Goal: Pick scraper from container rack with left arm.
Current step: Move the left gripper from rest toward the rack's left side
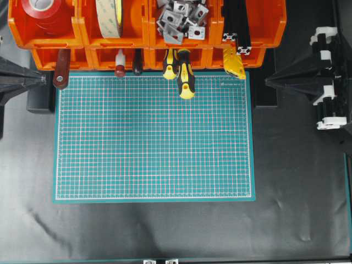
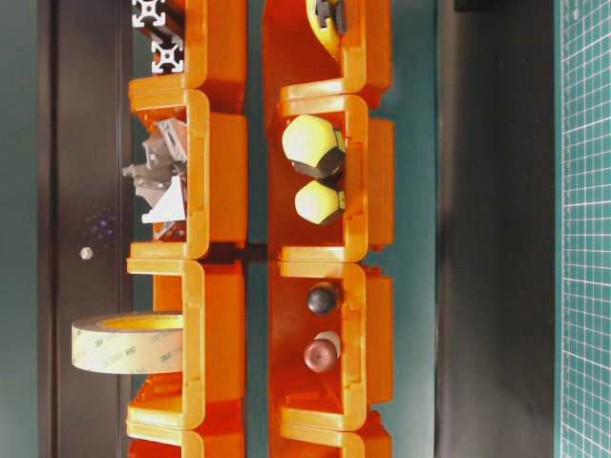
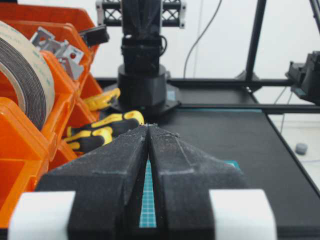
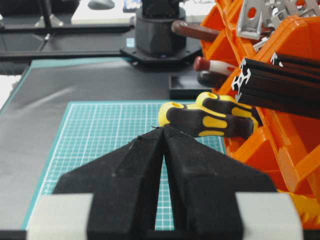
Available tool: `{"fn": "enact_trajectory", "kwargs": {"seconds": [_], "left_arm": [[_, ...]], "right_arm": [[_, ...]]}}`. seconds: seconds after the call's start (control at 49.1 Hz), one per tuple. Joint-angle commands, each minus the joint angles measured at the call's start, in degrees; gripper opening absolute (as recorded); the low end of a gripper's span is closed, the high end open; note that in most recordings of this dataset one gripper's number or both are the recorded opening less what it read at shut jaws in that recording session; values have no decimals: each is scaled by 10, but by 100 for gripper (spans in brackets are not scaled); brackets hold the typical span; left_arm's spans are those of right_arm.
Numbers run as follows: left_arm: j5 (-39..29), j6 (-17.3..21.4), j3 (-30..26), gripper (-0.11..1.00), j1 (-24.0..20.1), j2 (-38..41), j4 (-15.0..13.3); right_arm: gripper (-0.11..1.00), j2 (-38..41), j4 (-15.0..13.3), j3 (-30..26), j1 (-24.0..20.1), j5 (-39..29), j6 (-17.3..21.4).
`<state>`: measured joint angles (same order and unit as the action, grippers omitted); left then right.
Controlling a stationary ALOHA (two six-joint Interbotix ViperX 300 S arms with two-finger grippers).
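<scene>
Nothing done: brown-wooden-handled scraper (image 1: 61,71) sat in bright orange container rack (image 1: 146,34); black left gripper (image 3: 148,131) closed, empty, apart.

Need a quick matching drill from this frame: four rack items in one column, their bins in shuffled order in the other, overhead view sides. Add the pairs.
Items:
1. scraper
2. yellow-and-black screwdrivers
3. red tape roll
4. metal brackets

Places in the container rack, overhead view:
A. back row, far left bin
B. front row, far left bin, handle poking out over the mat edge
C. back row, third bin from left
D. front row, third bin from left, handles over the mat

Pairs: 1-B, 2-D, 3-A, 4-C
</scene>
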<state>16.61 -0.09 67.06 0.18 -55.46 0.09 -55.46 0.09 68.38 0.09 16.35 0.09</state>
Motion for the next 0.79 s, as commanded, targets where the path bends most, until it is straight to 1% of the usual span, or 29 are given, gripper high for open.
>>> {"fn": "enact_trajectory", "kwargs": {"seconds": [0.0,0.041,0.102,0.244,0.306,0.387,0.469,0.57,0.713,0.774], "left_arm": [[-25,-6,-25,6,-4,15,26],[-62,-6,-42,6,-4,16,25],[-116,-4,-70,0,-4,15,26],[-251,18,-149,0,2,16,31],[-308,34,-183,0,7,19,32],[-385,69,-227,0,14,29,32],[-466,101,-265,0,16,41,32],[-555,125,-308,0,19,62,37],[-642,127,-346,0,39,105,59],[-681,125,-359,0,44,125,63]], "right_arm": [[2,4,2,-18,4,11,7],[3,3,4,-18,9,14,7],[1,1,8,-22,11,16,7],[1,1,15,-25,12,7,7],[1,1,17,-25,12,3,7],[1,1,25,-25,12,2,12],[1,0,46,-25,14,7,29],[1,-2,50,-25,18,6,43],[1,-4,50,-26,18,6,48],[1,-5,50,-26,18,8,49]]}}
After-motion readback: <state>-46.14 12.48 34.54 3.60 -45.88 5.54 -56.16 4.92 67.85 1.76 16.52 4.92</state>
